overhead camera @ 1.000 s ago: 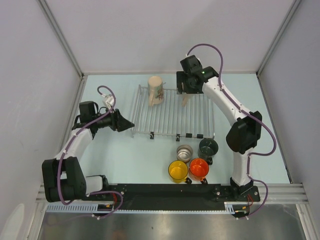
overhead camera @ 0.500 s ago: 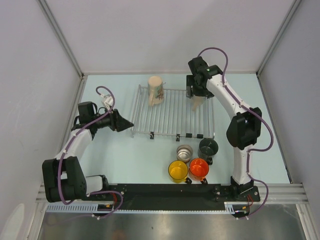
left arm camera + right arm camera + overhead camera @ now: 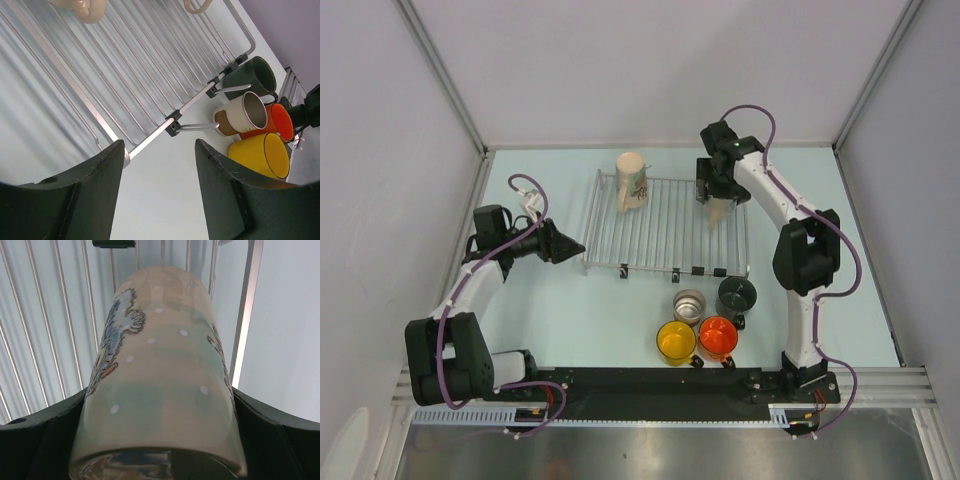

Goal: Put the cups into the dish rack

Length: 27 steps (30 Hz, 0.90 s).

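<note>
1. The patterned cream cup hangs over the dish rack's far right corner, clamped in my right gripper
2. Released this near the rack's edge wire, it could tip off the side
3. My left gripper sits open-jawed just left of the rack

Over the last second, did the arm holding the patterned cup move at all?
Yes. The right end effector carried the patterned cup rightward, toward the right edge of the dish rack.

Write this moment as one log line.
right gripper: shut on patterned cup over dish rack | left gripper: open | cream cup: on rack | steel cup, green cup, yellow cup, orange cup: on table
</note>
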### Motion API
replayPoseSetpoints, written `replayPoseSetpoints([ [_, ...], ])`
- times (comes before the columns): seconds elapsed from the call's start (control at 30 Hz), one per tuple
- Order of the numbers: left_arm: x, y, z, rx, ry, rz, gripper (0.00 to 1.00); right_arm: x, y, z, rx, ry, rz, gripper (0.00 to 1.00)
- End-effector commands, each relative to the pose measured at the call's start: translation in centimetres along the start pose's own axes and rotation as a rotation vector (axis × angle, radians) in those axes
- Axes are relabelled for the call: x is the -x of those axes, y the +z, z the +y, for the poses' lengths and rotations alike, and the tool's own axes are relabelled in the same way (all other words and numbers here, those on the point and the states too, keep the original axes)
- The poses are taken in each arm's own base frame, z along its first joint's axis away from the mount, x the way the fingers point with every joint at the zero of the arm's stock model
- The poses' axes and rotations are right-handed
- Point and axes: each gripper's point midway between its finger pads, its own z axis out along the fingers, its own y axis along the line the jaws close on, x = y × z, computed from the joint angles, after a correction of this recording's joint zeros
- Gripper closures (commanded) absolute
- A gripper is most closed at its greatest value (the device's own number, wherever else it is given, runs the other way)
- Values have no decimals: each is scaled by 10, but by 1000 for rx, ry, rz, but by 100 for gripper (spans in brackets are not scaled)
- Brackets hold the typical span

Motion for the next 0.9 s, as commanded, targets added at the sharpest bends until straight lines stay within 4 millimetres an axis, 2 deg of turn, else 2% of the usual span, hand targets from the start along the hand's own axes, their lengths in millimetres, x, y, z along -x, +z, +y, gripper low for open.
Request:
replayPoseSetpoints([
  [0.0, 9, -3, -7, -34, 51, -28, 37, 23, -2, 4, 45, 16, -78, 100],
  [0.2, 9, -3, -7, -34, 55, -30, 37, 28, 8, 10, 67, 19, -60, 100],
  [0.37, 9, -4, -8, -35, 49, -31, 36, 22, 27, 8, 49, 6, -7, 100],
  [0.4, 9, -4, -8, -38, 48, -29, 36, 19, 31, 9, 50, 2, 4, 97],
  [0.47, 9, -4, -8, -41, 48, -30, 36, 19, 31, 9, 46, -1, 1, 69],
  [0.5, 9, -4, -8, -43, 47, -29, 35, 20, 31, 9, 45, -6, -3, 60],
  [0.63, 9, -4, -8, -46, 43, -27, 36, 29, 23, 3, 22, -7, -45, 43],
  [0.67, 9, -4, -8, -49, 40, -26, 35, 30, 20, 2, 19, -6, -51, 35],
  [0.73, 9, -4, -9, -52, 40, -25, 35, 36, 11, 2, 27, -12, -81, 29],
  [0.77, 9, -4, -10, -55, 40, -25, 35, 37, 9, 2, 28, -10, -91, 20],
  [0.83, 9, -4, -10, -56, 43, -26, 36, 42, 0, 4, 32, -21, -118, 10],
  [0.87, 8, -4, -10, -58, 43, -25, 36, 46, -8, 5, 33, -21, -137, 0],
])
